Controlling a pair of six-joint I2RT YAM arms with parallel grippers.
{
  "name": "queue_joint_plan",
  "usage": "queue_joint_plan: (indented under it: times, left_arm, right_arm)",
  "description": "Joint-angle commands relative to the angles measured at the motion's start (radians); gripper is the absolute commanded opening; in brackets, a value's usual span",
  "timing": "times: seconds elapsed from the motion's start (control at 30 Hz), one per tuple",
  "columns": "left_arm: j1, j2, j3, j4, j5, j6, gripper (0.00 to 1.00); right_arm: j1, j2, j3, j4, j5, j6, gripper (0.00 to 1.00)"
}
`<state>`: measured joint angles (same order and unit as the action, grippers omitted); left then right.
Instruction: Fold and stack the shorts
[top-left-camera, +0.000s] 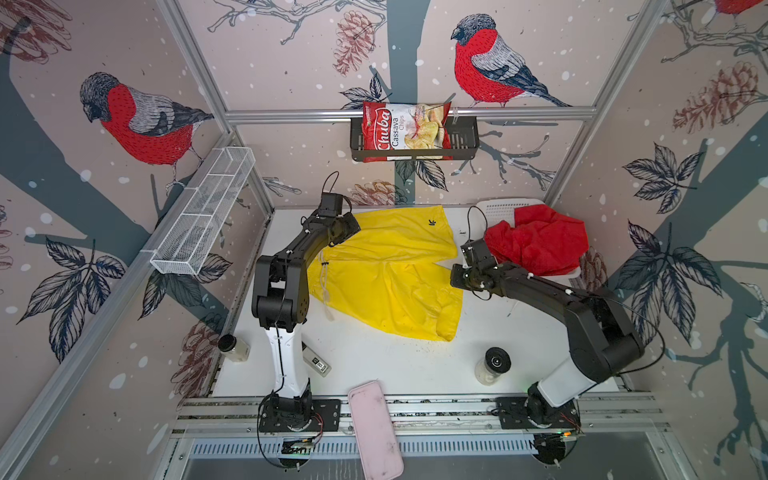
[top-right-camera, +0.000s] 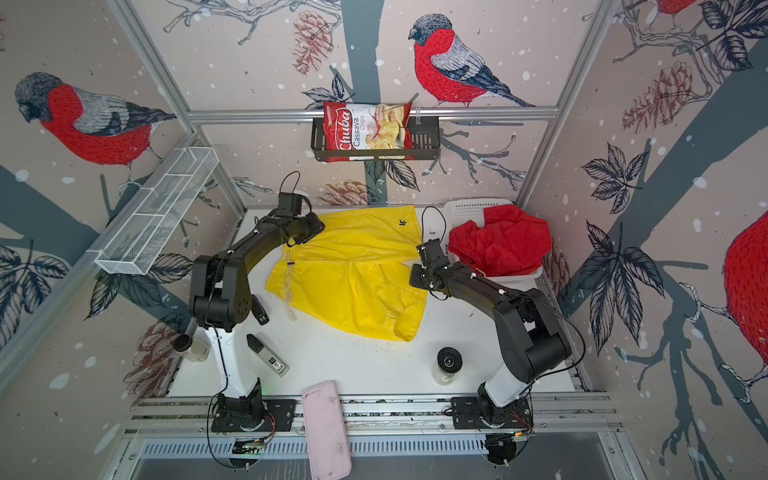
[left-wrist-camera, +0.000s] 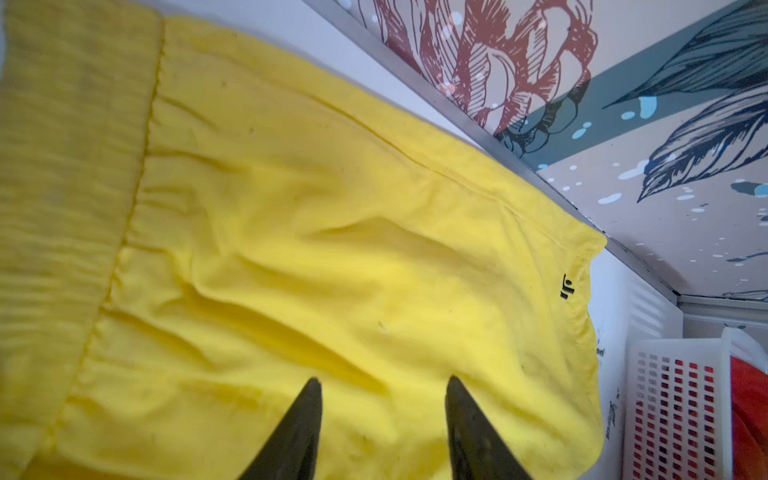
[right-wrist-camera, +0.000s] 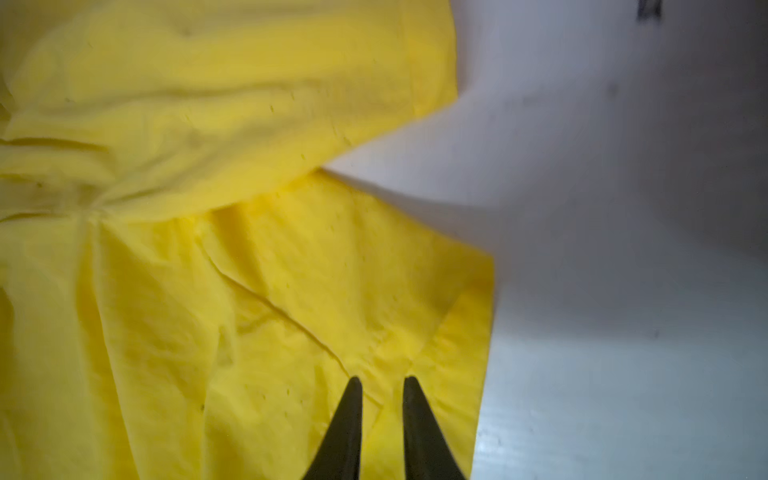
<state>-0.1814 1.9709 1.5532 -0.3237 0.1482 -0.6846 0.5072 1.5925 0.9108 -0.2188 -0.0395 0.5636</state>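
Under left gripper (left-wrist-camera: 383, 380), right gripper (right-wrist-camera: 382, 378): yellow shorts (top-left-camera: 386, 270) spread.

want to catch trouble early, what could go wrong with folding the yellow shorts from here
The right gripper is over a creased, turned-back corner of the yellow shorts; pinching there could fold the wrinkle in.
The left gripper is open above mid-fabric, so it may grab one layer only.
The jar stands near the hem; dragging could topple it.

The chips bag (top-left-camera: 405, 126) is showing "Chuba" and "Cassava Chips"; the yellow shorts (top-left-camera: 386, 266) are bearing a small dark logo (top-left-camera: 432, 223), unreadable.
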Motion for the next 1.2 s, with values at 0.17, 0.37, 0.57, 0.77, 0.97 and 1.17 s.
queue_joint_plan:
  times: [0.17, 0.37, 0.57, 0.77, 0.97, 1.17]
  left_arm:
    - [-0.15, -0.246, -0.355, 0.064, -0.081, -0.035, 0.47]
    - [-0.243, -0.352, -0.547, 0.112, -0.11, -0.044, 0.46]
    - [-0.271, -0.345, -0.662, 0.172, -0.07, -0.072, 0.45]
    - [-0.286, -0.298, -0.693, 0.203, -0.047, -0.075, 0.44]
    - [-0.292, -0.267, -0.745, 0.232, -0.037, -0.094, 0.43]
    - [-0.292, -0.232, -0.78, 0.249, -0.037, -0.092, 0.42]
  right_arm:
    - [0.01, 0.01, -0.136, 0.223, -0.185, 0.117, 0.28]
    - [0.014, 0.038, -0.148, 0.28, -0.201, 0.137, 0.33]
    - [0.014, 0.113, -0.106, 0.28, -0.214, 0.139, 0.33]
    - [0.01, 0.153, -0.066, 0.279, -0.214, 0.15, 0.12]
    - [-0.043, 0.115, 0.006, 0.23, -0.238, 0.148, 0.01]
    - [-0.173, 0.092, 0.103, 0.164, -0.293, 0.123, 0.01]
